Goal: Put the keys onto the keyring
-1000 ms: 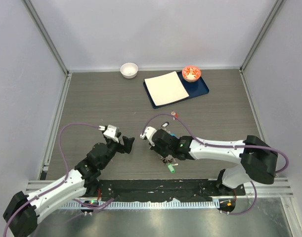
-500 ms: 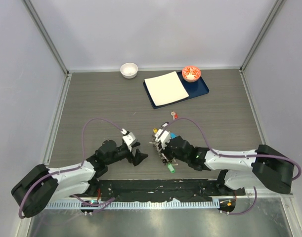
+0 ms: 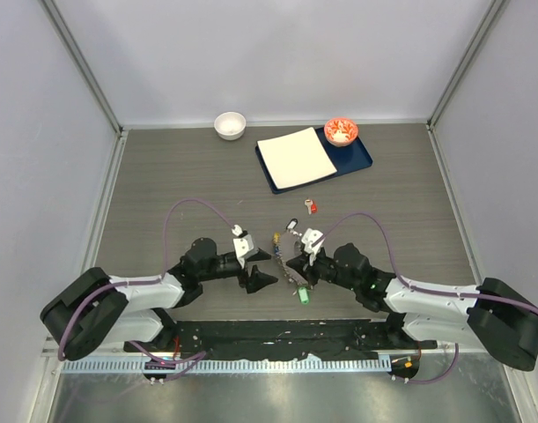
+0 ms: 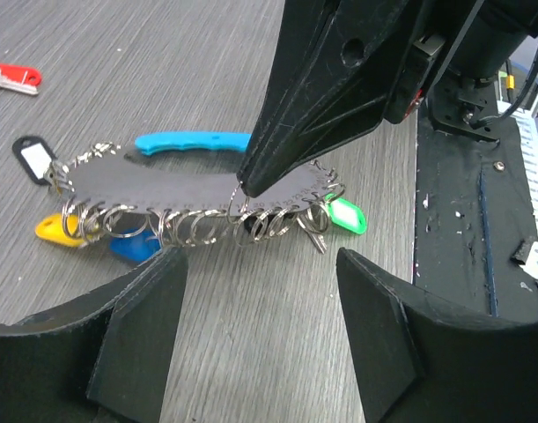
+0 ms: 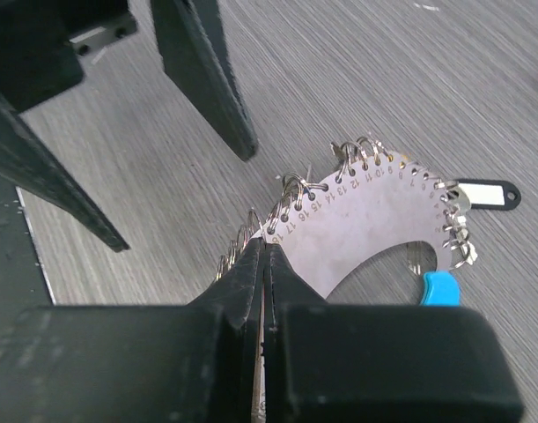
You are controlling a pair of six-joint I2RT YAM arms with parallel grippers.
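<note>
1. The keyring point(image 4: 189, 181) is held up off the table point(image 3: 163, 176) near the front edge, between the two arms. It is a grey crescent plate edged with small split rings, with a light blue grip along one side.
2. The right gripper point(image 5: 263, 254) has its fingers pressed together, pinching the plate's rim among the rings. I cannot tell whether it has one ring or only the plate edge.
3. The left gripper point(image 3: 261, 268) sits just left of the keyring, fingers spread wide and holding nothing.
4. A yellow key point(image 4: 55, 231) and a green tag point(image 4: 348, 214) seem to hang from the rings. The red key point(image 3: 311, 207) lies loose on the far side, well apart.
5. To my eye this is the steadying step: the keyring is held up and no key is in hand.
6. Next, I'd guess, the left gripper must move in and close on the keyring's edge. That looks fiddly, since the rings are thin and crowded.
</note>
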